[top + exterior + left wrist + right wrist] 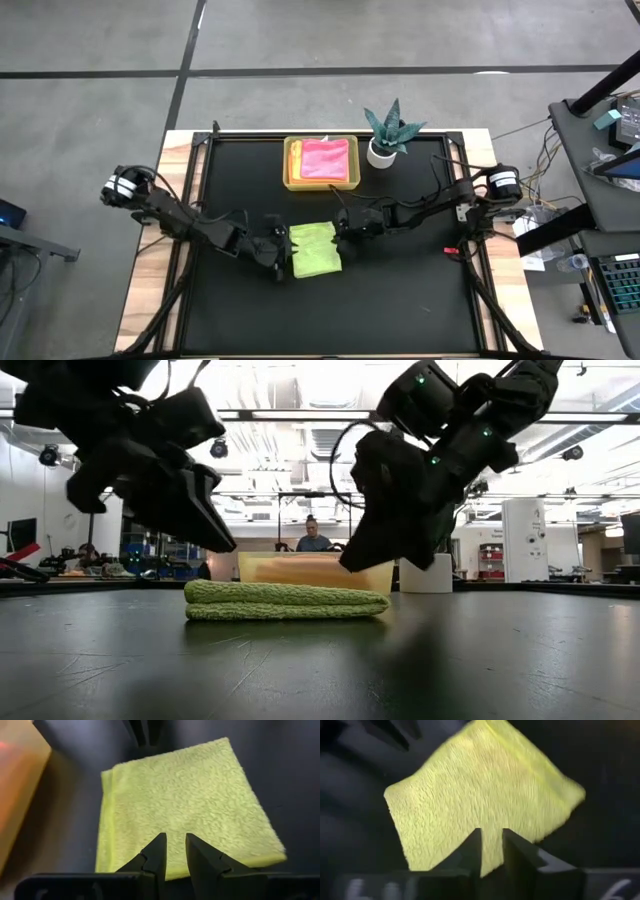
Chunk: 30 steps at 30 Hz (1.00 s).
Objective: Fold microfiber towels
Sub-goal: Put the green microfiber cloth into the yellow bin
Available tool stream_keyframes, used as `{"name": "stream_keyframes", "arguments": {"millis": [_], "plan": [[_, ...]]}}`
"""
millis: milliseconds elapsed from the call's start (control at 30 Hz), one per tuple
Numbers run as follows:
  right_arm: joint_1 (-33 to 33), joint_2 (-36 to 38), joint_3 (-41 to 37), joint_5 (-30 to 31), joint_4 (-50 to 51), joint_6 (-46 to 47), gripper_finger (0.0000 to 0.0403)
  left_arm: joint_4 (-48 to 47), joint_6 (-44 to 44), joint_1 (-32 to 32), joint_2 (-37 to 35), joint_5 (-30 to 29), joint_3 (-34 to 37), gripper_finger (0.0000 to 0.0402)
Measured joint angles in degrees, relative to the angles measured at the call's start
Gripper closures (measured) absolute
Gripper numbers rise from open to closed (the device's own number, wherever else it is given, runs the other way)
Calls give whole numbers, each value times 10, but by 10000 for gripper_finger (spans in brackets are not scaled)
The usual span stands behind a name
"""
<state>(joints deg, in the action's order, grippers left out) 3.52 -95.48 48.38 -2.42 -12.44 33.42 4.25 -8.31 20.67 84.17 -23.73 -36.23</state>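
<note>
The lime green towel (315,249) lies folded flat on the worktop (400,300) in front of the yellow tray (293,184), so my left pincer (175,851) and right pincer (491,846) hover beside it, each narrowly spread and pinching nothing.

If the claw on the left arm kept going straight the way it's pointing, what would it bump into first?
Most likely the folded lime green towel. The left gripper points right at it, fingers slightly apart, hovering just above its near edge. The right gripper faces it from the towel's other side.

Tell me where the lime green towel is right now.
In the high view the green towel lies folded mid-table, between the left claw and right claw, in front of the yellow tray.
</note>
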Motion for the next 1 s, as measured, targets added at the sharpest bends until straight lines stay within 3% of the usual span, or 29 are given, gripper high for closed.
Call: {"name": "stream_keyframes", "arguments": {"millis": [167,500,800,1000], "plan": [[2,-3,0,-6,46,89,272,13,-32,21,21,0,0,344],[11,-3,0,33,55,123,152,47,-35,29,88,0,-2,344],[13,-29,0,40,25,132,122,46,-55,29,104,-3,-2,344],[14,-76,1,16,-92,131,122,45,-62,29,104,-3,-2,344]]}}
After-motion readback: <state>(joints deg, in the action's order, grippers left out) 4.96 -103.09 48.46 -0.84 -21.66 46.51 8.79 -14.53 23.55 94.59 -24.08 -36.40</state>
